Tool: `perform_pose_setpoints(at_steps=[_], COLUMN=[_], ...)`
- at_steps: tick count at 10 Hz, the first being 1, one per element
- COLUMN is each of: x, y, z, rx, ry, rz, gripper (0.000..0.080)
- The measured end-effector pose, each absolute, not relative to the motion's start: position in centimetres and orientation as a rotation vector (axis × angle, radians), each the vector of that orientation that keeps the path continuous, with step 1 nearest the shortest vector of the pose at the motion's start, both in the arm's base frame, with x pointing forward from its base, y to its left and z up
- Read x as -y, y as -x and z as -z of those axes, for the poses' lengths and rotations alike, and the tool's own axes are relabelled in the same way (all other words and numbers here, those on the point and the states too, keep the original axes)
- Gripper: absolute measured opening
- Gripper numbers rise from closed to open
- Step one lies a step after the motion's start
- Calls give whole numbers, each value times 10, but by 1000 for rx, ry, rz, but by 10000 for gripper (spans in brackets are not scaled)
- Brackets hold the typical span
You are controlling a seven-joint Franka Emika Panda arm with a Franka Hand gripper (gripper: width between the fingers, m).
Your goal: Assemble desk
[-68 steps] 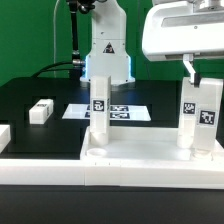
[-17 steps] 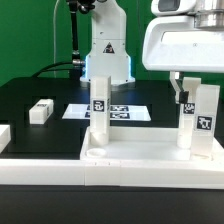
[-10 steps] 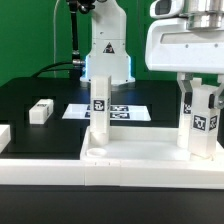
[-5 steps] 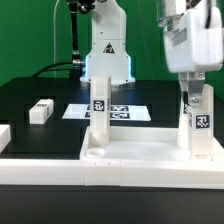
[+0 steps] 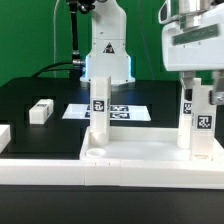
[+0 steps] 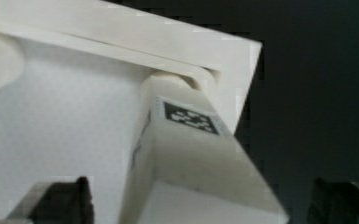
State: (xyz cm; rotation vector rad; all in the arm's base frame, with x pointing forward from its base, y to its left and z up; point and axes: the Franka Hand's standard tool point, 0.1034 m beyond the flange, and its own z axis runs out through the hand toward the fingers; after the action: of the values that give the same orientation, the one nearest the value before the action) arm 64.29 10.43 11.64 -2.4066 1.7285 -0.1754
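Gripper (image 5: 200,95) wide, holding nothing, straddled upright leg (image 5: 202,135) at frame right; leg's long axis vertical, directly beneath.

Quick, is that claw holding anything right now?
Gripper: open, jaws either side of the upright leg, not clamping it.

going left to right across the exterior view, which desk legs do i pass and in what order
loose lying leg → middle upright leg → back right upright leg → front right upright leg
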Motion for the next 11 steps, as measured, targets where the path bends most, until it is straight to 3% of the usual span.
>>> perform_pose_setpoints(at_steps=[5, 7, 9, 11], x=[-102, -102, -106, -105], y=[-643, -647, -648, -649], z=[-116, -116, -116, -116], rx=[-1257, -720, -730, -752], ry=[2728, 2967, 2967, 2962], rz=[231, 209, 205, 204], gripper=[649, 649, 649, 392])
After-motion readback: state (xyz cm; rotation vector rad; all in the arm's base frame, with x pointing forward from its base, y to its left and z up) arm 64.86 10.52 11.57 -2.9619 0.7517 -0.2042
